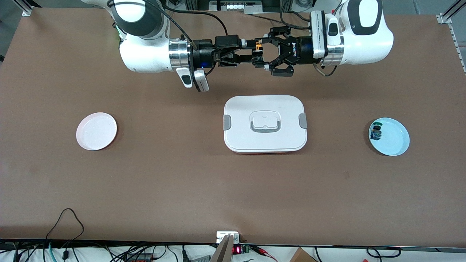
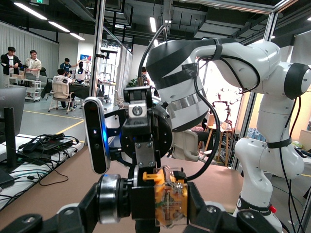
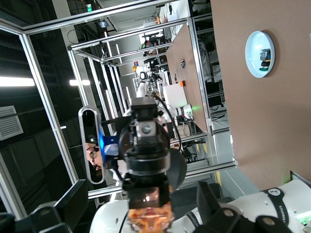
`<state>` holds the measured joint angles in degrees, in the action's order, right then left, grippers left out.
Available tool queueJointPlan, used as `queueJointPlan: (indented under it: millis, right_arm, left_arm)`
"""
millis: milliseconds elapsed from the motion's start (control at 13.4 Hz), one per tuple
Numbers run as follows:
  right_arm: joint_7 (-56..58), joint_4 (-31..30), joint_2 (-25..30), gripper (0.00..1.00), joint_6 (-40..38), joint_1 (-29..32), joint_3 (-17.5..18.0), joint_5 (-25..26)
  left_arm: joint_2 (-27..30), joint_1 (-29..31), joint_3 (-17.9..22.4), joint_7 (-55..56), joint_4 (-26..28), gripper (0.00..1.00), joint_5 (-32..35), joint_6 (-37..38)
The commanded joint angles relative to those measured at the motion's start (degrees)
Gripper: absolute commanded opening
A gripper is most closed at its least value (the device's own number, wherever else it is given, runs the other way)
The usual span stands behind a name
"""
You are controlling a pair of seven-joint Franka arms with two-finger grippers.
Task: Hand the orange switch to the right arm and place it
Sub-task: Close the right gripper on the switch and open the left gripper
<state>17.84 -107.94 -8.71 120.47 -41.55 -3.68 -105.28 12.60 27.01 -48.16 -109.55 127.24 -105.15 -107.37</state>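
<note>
The two arms meet in the air over the bare table, farther from the front camera than the white lidded box [image 1: 265, 123]. The left pincer [image 1: 263, 54] is clamped tight on the orange switch [image 1: 259, 46], which hangs between the two wrists, well clear of any plate. The right pincer [image 1: 255, 52] has its slim fingers spread wide on either side of the switch and has not closed on it; it holds nothing yet.

In my judgement the handover is the risky part. If the left pincer lets go before the right one has squeezed firmly, the tiny switch would drop onto the table or the box lid. A skewed squeeze on such a small body could also flick it out sideways.

The pink plate [image 1: 96, 131] lies empty toward the right arm's end. The blue plate [image 1: 395, 140], toward the left arm's end, carries a blue-bodied switch [image 1: 376, 133].
</note>
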Motion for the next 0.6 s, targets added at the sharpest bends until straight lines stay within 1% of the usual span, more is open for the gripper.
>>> queueJointPlan:
  millis: [0,75,298,447,522]
  right_arm:
    - [1.76,-0.35,0.53,0.98,2.05,-0.64,0.95,-2.99]
    - [1.76,-0.26,0.44,0.98,2.05,-0.72,1.04,-4.83]
    - [2.11,-0.34,0.44,0.96,2.05,-0.81,1.04,-5.28]
    - [2.29,-0.43,0.53,0.92,1.96,-0.81,1.04,-5.2]
    - [2.9,-0.43,0.44,0.84,1.96,-0.81,1.04,-5.2]
  left_arm:
    - [1.99,0.59,0.0,-0.14,0.64,0.0,-1.2,0.14]
    - [1.99,0.59,0.0,-0.14,0.64,0.0,-1.19,0.14]
    - [1.99,0.59,0.0,-0.05,0.55,0.0,-1.28,0.14]
    - [1.99,0.59,0.0,-0.05,0.55,0.0,-1.28,0.14]
    - [1.99,0.59,0.0,-0.05,0.55,0.0,-1.28,0.14]
